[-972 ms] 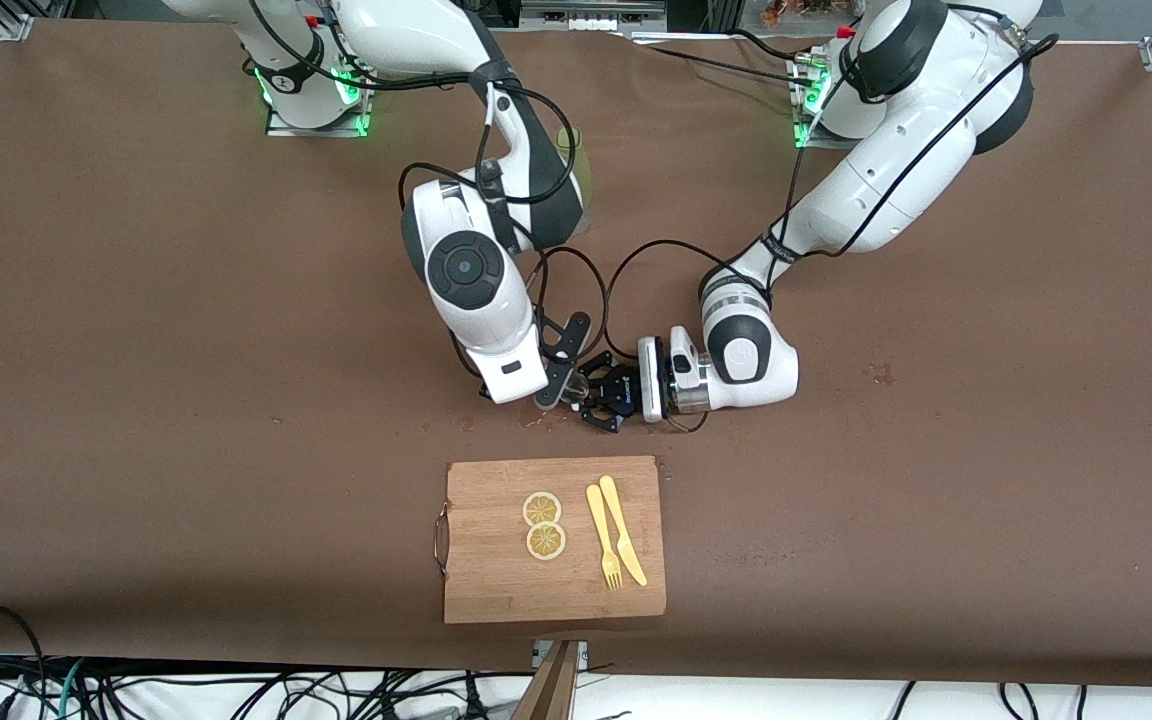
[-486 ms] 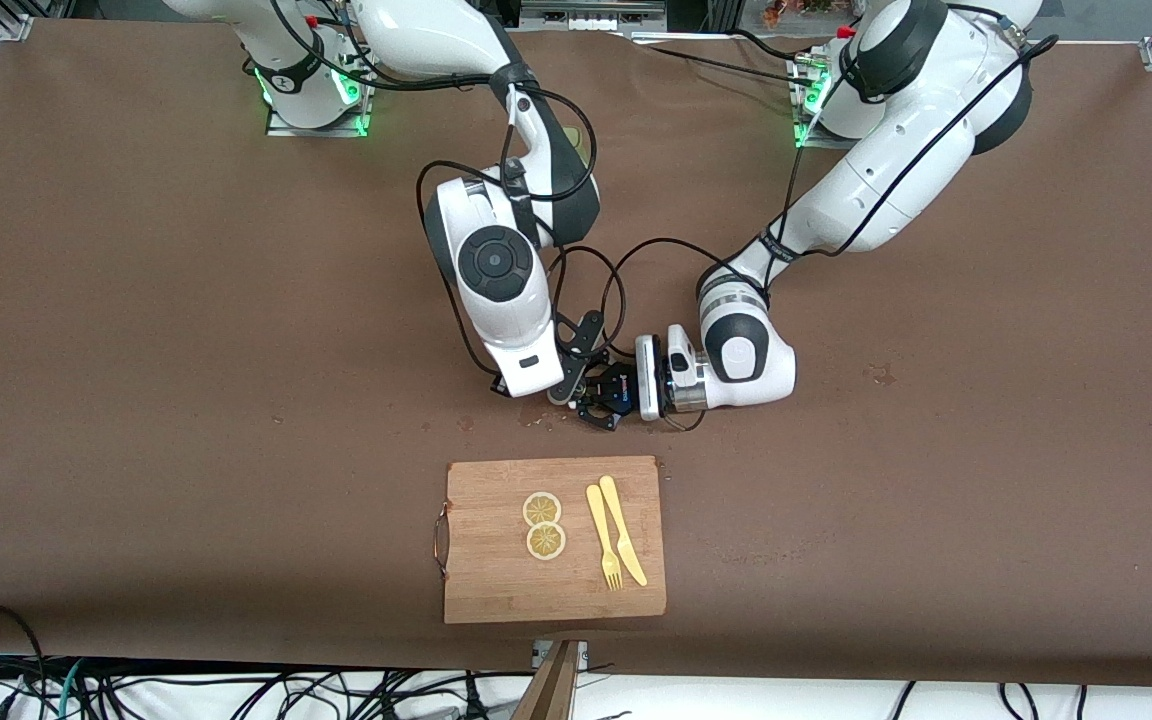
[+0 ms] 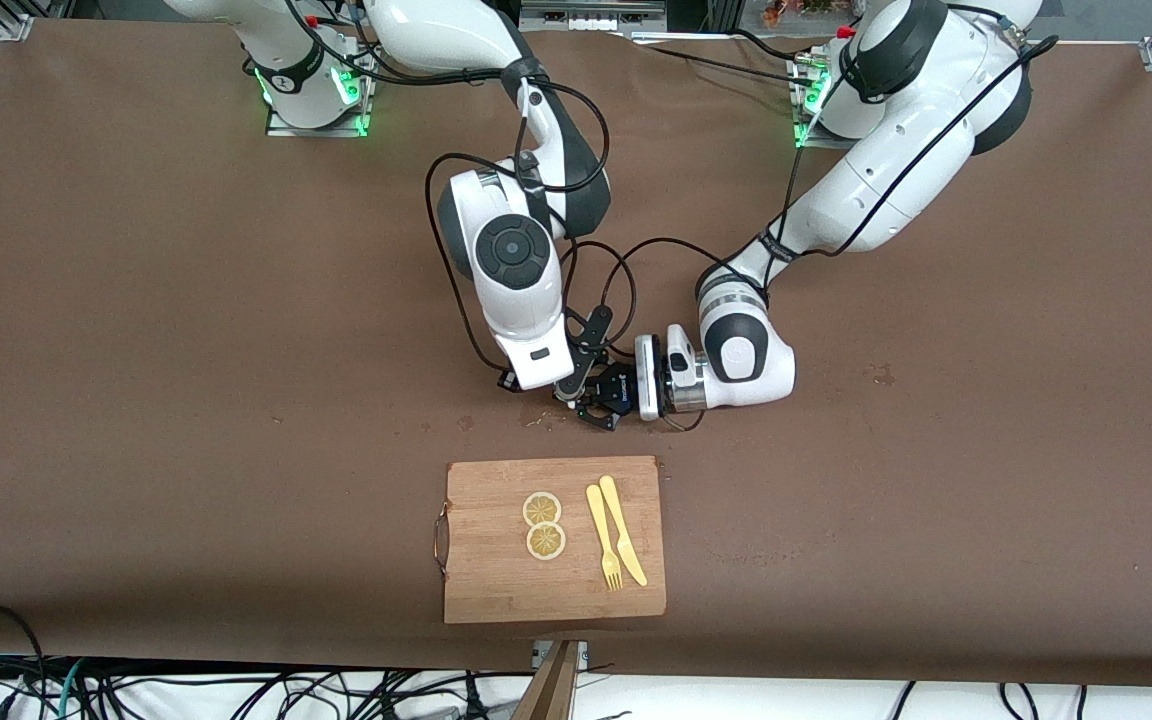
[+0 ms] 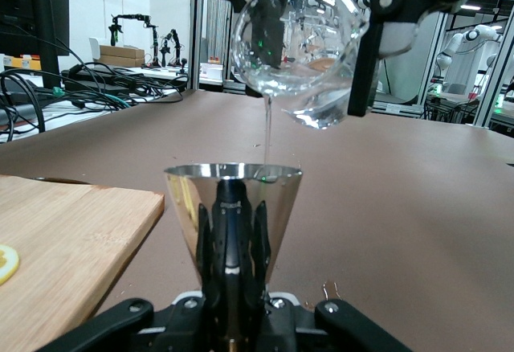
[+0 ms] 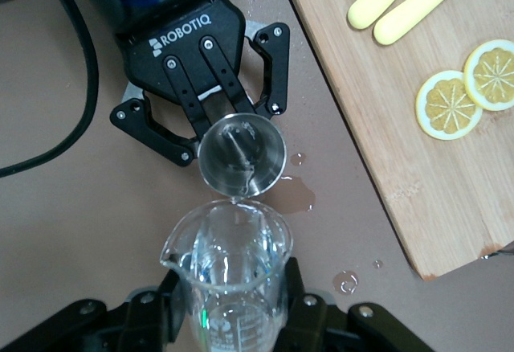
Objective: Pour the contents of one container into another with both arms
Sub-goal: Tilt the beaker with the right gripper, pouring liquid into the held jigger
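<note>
Table covered in brown paper carries everything here, and the two big white jointed robot arms meet over its middle. The right arm reaches down from its base, its black two-finger right gripper clenched on a clear glass beaker that is tilted with its rim directly above the other vessel. The left arm lies low, and its black left gripper is closed around the narrow lower part of a shiny steel cone-shaped measuring cup, holding it upright just under the beaker's rim. A thin stream of clear liquid runs from the beaker into the cup's open mouth. The rectangular bamboo cutting board sits on the table nearer to the front camera than both grippers. On it lie a pale yellow plastic knife and a matching fork side by side, with two round lemon slices touching each other just beside them. Small droplets of spilled liquid dot the brown paper beneath the cup, between the grippers and the board.
</note>
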